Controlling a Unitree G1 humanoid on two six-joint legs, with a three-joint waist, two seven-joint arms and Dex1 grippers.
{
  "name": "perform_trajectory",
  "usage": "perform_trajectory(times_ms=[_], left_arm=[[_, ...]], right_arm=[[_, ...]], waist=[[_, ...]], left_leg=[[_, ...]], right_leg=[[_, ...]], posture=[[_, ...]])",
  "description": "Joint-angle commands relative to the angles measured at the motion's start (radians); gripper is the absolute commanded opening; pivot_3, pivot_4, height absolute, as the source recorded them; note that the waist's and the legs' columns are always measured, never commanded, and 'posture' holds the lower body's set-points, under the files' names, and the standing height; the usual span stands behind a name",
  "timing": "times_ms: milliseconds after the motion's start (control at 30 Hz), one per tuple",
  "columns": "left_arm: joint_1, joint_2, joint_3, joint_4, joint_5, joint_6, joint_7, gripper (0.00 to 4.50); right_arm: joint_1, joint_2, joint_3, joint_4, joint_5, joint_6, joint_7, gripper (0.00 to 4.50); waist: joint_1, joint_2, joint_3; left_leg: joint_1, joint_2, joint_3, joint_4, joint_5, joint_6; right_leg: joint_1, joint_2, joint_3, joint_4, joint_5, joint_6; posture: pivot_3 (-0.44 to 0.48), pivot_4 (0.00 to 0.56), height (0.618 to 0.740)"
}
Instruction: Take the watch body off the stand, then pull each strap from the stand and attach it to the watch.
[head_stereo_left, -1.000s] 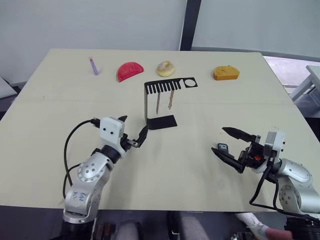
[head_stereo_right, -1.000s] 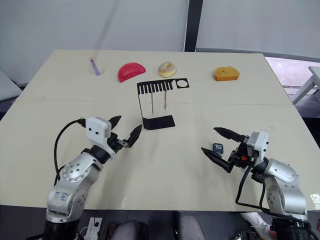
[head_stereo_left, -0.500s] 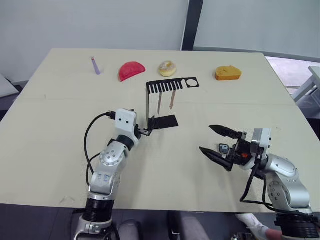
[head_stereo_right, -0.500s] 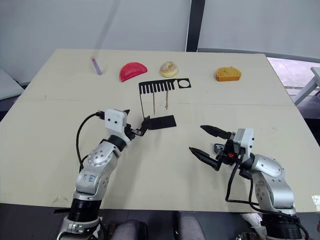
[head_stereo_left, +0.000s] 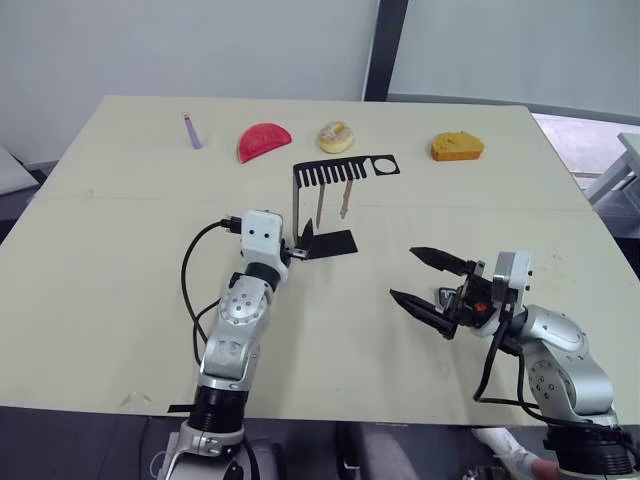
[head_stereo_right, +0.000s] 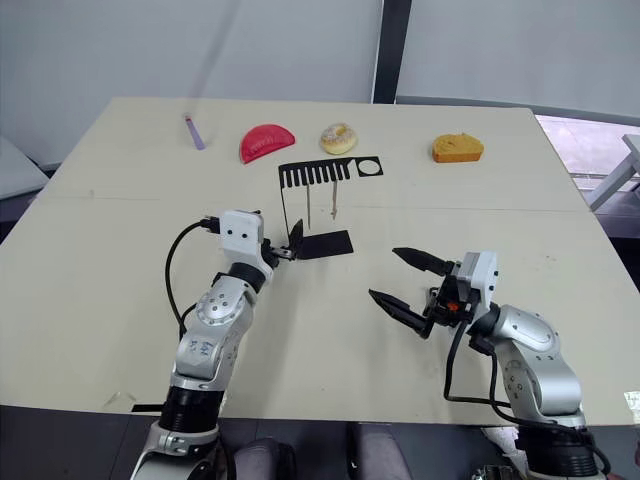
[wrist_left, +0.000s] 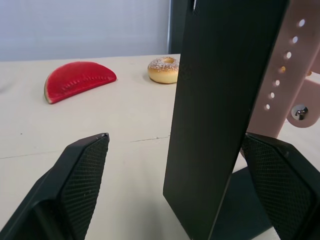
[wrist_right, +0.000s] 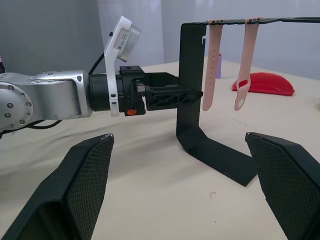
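Black stand (head_stereo_left: 318, 205) upright hides left tool (head_stereo_right: 293, 242) tips.

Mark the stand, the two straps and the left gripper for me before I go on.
stand (wrist_right: 190, 75): right wrist view, on its black upright.
straps (wrist_right: 214, 65): right wrist view, mid-length of the nearer pink band hanging from the top plate.
left gripper (head_stereo_right: 291, 243): right eye view, between its fingertips at the upright.

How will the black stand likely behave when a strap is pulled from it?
The stand is thin bent metal with a narrow upright, so it probably slides or tips. The left gripper, open around the upright, could steady it. The straps hang limp, likely floppy.
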Motion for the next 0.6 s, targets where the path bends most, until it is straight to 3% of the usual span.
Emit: perform_trajectory(times_ms=[33,400,500,600], left_arm=[[-0.030,-0.030,0.006,-0.009,0.027,-0.013,0.051,4.50],[-0.060,-0.067,-0.031,0.022,0.039,-0.024,0.088,4.50],[-0.061,-0.066,-0.036,0.022,0.030,-0.028,0.075,3.60],[-0.061,-0.065,-0.045,0.020,0.032,-0.028,0.068,2.06]], right_arm=[[0.008,-0.004,-0.010,-0.054,0.017,0.009,-0.009,4.47],[0.015,-0.017,-0.012,-0.062,0.016,0.036,0.005,4.47],[0.012,-0.014,-0.007,-0.056,0.010,0.033,0.004,4.50],[0.014,-0.006,0.000,-0.052,0.003,0.030,-0.001,4.50]], waist=[[-0.001,0.000,0.000],[0.000,0.000,0.000],[0.000,0.000,0.000],[0.000,0.000,0.000]], left_leg=[[0.000,0.000,0.000,0.000,0.000,0.000],[0.000,0.000,0.000,0.000,0.000,0.000],[0.000,0.000,0.000,0.000,0.000,0.000],[0.000,0.000,0.000,0.000,0.000,0.000]], right_leg=[[0.000,0.000,0.000,0.000,0.000,0.000],[0.000,0.000,0.000,-0.001,0.000,0.000],[0.000,0.000,0.000,-0.001,0.000,0.000],[0.000,0.000,0.000,-0.001,0.000,0.000]], posture=[[0.000,0.150,0.740],[0.000,0.150,0.740],[0.000,0.150,0.740],[0.000,0.150,0.740]])
